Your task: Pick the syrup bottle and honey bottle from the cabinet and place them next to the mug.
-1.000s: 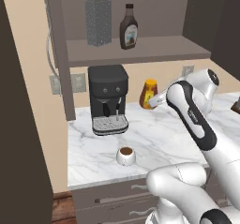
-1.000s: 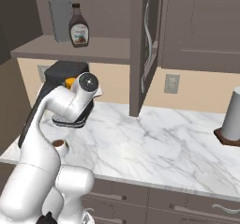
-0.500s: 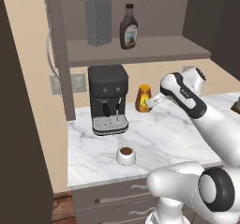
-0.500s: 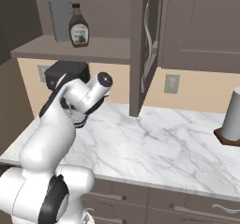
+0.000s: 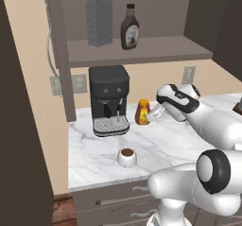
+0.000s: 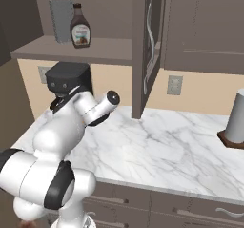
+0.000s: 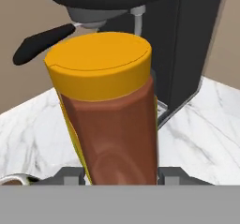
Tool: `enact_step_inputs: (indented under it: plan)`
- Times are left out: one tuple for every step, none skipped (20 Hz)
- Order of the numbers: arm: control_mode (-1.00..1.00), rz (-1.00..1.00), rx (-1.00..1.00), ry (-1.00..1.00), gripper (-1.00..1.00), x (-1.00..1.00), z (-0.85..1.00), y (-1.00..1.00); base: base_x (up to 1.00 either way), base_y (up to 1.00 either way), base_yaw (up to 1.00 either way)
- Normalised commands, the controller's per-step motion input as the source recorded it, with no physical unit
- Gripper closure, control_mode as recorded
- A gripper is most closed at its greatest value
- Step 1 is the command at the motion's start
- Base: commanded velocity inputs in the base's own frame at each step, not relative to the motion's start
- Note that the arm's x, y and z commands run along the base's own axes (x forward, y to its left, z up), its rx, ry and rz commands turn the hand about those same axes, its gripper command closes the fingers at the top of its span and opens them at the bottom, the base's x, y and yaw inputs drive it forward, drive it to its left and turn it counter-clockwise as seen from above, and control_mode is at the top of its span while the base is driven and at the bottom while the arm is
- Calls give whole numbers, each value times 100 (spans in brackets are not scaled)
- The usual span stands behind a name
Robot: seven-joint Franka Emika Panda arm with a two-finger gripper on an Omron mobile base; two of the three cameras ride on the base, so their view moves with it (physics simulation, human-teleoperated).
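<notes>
The gripper (image 5: 152, 116) is clamping the honey bottle (image 5: 142, 112), having swung it leftward over the counter (image 5: 160, 144) beside the coffee machine (image 5: 109, 99), nearing the mug (image 5: 126, 157). The syrup bottle (image 5: 129, 27) is awaiting pickup in the cabinet (image 5: 142, 50).

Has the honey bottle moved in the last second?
Yes. In the left base view the honey bottle, held in the gripper, has come down and left, closer to the coffee machine and toward the mug.

Both base views look forward and down from behind the arm, sharing the table (image 5: 165, 144); the hand view sits close on the honey bottle (image 7: 110, 110).
</notes>
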Motion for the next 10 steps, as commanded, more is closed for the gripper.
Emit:
enact_step_inputs:
  plan:
    - [-100,5,0,-3,100,-9,-41,0,0,0,0]
    - [-100,7,1,-2,100,-22,-35,0,0,0,0]
    - [-100,9,1,-2,100,-31,-31,0,0,0,0]
    - [-100,10,2,-3,100,-33,-26,0,0,0,0]
    - [-100,10,3,-3,100,-33,-29,0,0,0,0]
    - [-100,10,2,-3,100,-33,-32,0,0,0,0]
    - [-100,10,3,-3,100,-31,-38,0,0,0,0]
    - [-100,11,3,-2,100,-34,-41,0,0,0,0]
    - [-100,13,2,-1,100,-32,-41,0,0,0,0]
    - [-100,13,1,-2,100,-29,-37,0,0,0,0]
